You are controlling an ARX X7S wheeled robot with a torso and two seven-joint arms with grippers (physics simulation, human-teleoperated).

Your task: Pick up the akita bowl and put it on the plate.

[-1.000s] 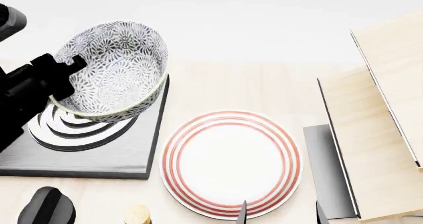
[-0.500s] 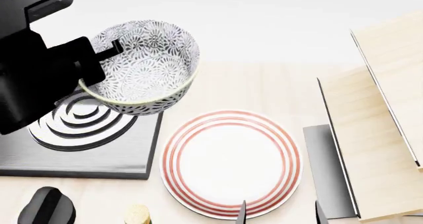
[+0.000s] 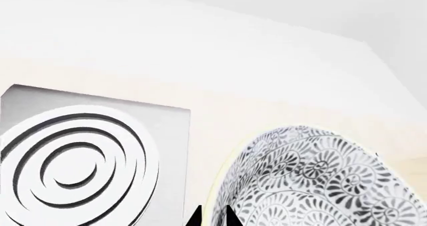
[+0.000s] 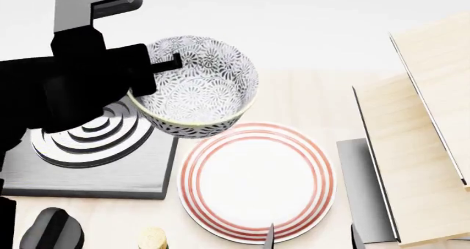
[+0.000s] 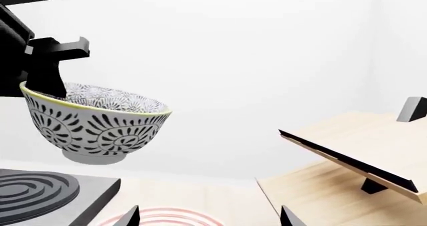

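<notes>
The akita bowl (image 4: 200, 92), white with a dense grey-black floral pattern, hangs in the air, held roughly level. It is above the burner's right edge and just overlaps the plate's far-left rim. My left gripper (image 4: 157, 72) is shut on the bowl's left rim, one finger inside and one outside; in the left wrist view the gripper (image 3: 213, 218) straddles the pale rim of the bowl (image 3: 313, 186). The plate (image 4: 257, 177), white with red rings, lies flat on the table. My right gripper (image 4: 312, 238) stands open at the plate's near edge, holding nothing.
A dark square stove burner (image 4: 88, 136) with raised rings lies left of the plate. Tilted wooden panels (image 4: 419, 150) on a grey base stand at the right. A black knob (image 4: 53, 229) and a small cork-coloured object (image 4: 153, 239) sit at the near left.
My left arm has carried the bowl to the right, from over the burner toward the plate. The bowl has tipped back from tilted to nearly level. The right gripper has not moved.
</notes>
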